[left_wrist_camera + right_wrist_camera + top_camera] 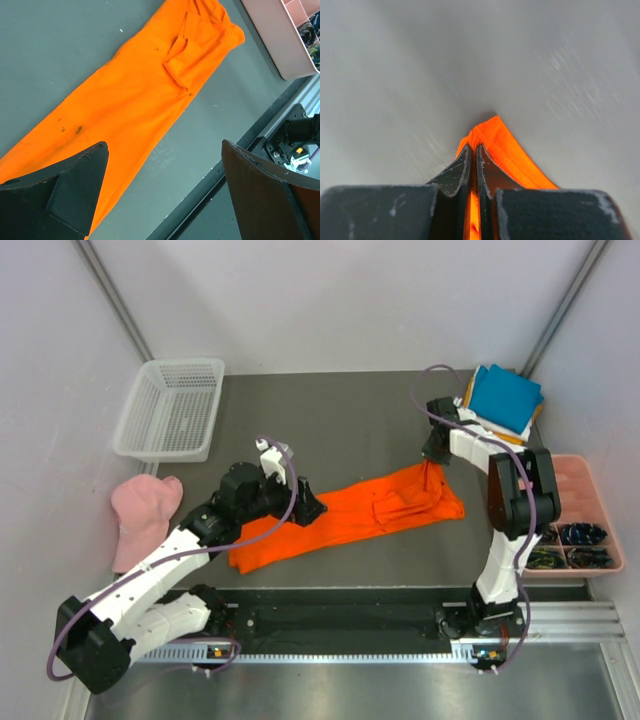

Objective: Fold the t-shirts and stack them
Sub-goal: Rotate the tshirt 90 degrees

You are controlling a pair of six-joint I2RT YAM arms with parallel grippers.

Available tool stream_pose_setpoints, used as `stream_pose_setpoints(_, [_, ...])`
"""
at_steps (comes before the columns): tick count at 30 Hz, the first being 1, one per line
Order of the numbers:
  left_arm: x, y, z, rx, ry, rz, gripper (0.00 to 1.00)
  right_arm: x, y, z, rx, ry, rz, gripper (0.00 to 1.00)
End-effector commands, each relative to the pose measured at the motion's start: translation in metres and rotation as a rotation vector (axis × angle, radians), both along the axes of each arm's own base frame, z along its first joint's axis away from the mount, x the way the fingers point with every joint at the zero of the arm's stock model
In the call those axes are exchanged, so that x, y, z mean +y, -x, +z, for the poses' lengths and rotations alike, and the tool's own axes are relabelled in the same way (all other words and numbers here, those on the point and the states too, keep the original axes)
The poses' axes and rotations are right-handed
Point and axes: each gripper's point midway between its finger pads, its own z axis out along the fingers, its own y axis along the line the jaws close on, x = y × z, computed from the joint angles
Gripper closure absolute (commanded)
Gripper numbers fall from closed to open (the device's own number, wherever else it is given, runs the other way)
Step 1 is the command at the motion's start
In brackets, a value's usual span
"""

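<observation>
Two grippers are over the orange t-shirt (350,515), which lies as a long, narrow strip across the middle of the dark table (360,410), running from the near left toward the right.

Your right gripper (432,468) is at the strip's far right corner. Its jaws are pressed together on a fold of orange hem. In the right wrist view you can see the cloth pinched between the two pads, with a ridge of it peaking just past the tips. From above, that corner is drawn up into a small point under the gripper.

Your left gripper (306,505) hangs over the far edge of the strip, a little left of its middle. Its fingers (75,195) are spread wide with nothing between them. The left wrist view looks down past them at the cloth, where a sleeve lies folded over the body toward the right end and a few dark specks mark the fabric.

You have a stack of folded t-shirts (505,395) in the far right corner, teal blue on top with white and amber yellow edges showing beneath. A pink tray (580,480) sits at the right edge beside the right arm, with small dark items in its near compartments. A white basket (170,405) stands at the far left, and a pale pink cap (145,505) lies just nearer than it.
</observation>
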Motion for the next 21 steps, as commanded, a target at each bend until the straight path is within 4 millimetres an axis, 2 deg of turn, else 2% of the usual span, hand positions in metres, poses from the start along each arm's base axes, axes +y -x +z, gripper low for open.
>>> stream_pose_setpoints(1, [0.001, -0.01, 0.026, -0.069, 0.024, 0.027, 0.01, 0.003, -0.057, 0.019, -0.093, 0.035, 0.061, 1.0])
stream_pose_setpoints(6, [0.002, -0.012, 0.025, -0.063, 0.02, 0.039, 0.01, 0.016, -0.092, 0.018, -0.104, 0.001, 0.138, 1.0])
stream_pose_setpoints(7, [0.002, -0.013, 0.026, -0.066, 0.023, 0.044, 0.01, 0.022, -0.105, 0.027, -0.132, -0.024, 0.165, 1.0])
stream_pose_setpoints(9, [0.003, -0.014, 0.026, -0.063, 0.021, 0.049, 0.01, 0.027, -0.114, 0.019, -0.119, -0.045, 0.184, 1.0])
stream_pose_setpoints(10, [0.003, -0.014, 0.025, -0.062, 0.02, 0.051, 0.01, 0.032, -0.126, 0.031, -0.153, -0.068, 0.206, 1.0])
stream_pose_setpoints(11, [0.003, -0.014, 0.025, -0.061, 0.02, 0.054, 0.01, 0.034, -0.13, 0.023, -0.138, -0.076, 0.218, 1.0])
stream_pose_setpoints(12, [0.004, -0.014, 0.025, -0.061, 0.018, 0.057, 0.01, 0.037, -0.135, 0.024, -0.144, -0.085, 0.228, 1.0])
stream_pose_setpoints(13, [0.005, -0.014, 0.025, -0.062, 0.018, 0.062, 0.01, 0.041, -0.146, 0.037, -0.179, -0.102, 0.248, 1.0])
stream_pose_setpoints(14, [0.006, -0.014, 0.025, -0.063, 0.017, 0.064, 0.01, 0.043, -0.149, 0.024, -0.157, -0.112, 0.26, 1.0])
stream_pose_setpoints(15, [0.006, -0.014, 0.025, -0.062, 0.017, 0.068, 0.01, 0.047, -0.154, 0.024, -0.16, -0.126, 0.275, 1.0])
stream_pose_setpoints(16, [0.007, -0.014, 0.025, -0.063, 0.015, 0.072, 0.01, 0.054, -0.164, 0.034, -0.188, -0.156, 0.308, 1.0])
stream_pose_setpoints(17, [0.008, -0.014, 0.024, -0.061, 0.014, 0.075, 0.01, 0.057, -0.168, 0.034, -0.191, -0.168, 0.324, 1.0])
stream_pose_setpoints(18, [0.008, -0.014, 0.023, -0.059, 0.011, 0.078, 0.01, 0.06, -0.171, 0.025, -0.179, -0.183, 0.339, 1.0])
stream_pose_setpoints(19, [0.009, -0.015, 0.024, -0.061, 0.011, 0.083, 0.01, 0.067, -0.176, 0.032, -0.2, -0.209, 0.368, 1.0])
stream_pose_setpoints(21, [0.011, -0.015, 0.023, -0.06, 0.008, 0.092, 0.01, 0.072, -0.184, 0.032, -0.23, -0.233, 0.394, 1.0])
